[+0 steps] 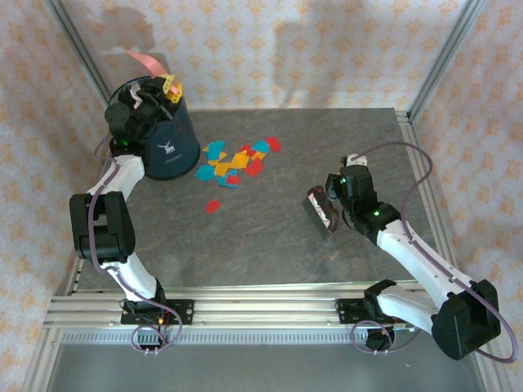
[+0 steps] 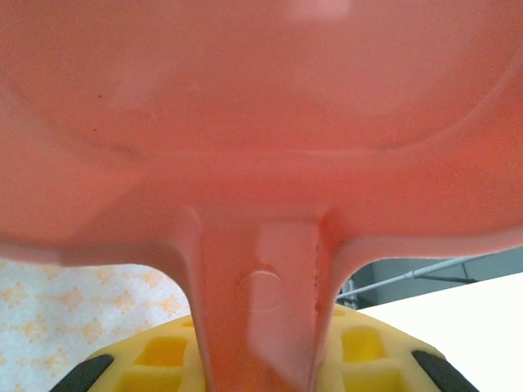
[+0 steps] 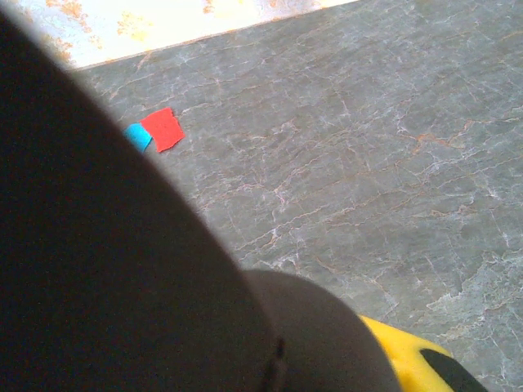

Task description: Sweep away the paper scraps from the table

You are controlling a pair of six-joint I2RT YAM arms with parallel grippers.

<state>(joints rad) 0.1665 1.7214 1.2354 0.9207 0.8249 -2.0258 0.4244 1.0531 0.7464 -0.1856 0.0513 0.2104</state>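
Observation:
The paper scraps (image 1: 237, 162), red, yellow-orange and teal, lie in a loose pile on the dark grey table (image 1: 270, 245), right of a dark blue bin (image 1: 167, 139). One red scrap (image 1: 213, 206) lies apart, nearer the front. My left gripper (image 1: 159, 91) hangs over the bin, shut on the handle of a pink dustpan (image 1: 147, 60) that tilts up behind it. In the left wrist view the dustpan (image 2: 261, 122) spreads wide, its handle between my yellow fingers (image 2: 163, 355). My right gripper (image 1: 338, 198) is shut on a dark brush (image 1: 321, 211) held above the table right of the pile. The right wrist view catches a red scrap (image 3: 163, 129) beside a teal one (image 3: 137, 136).
Peach patterned walls close in the back and both sides. Silver aluminium rails (image 1: 245, 314) run along the table's front edge by the arm bases. Bare stone surface (image 3: 368, 147) lies between the brush and the pile.

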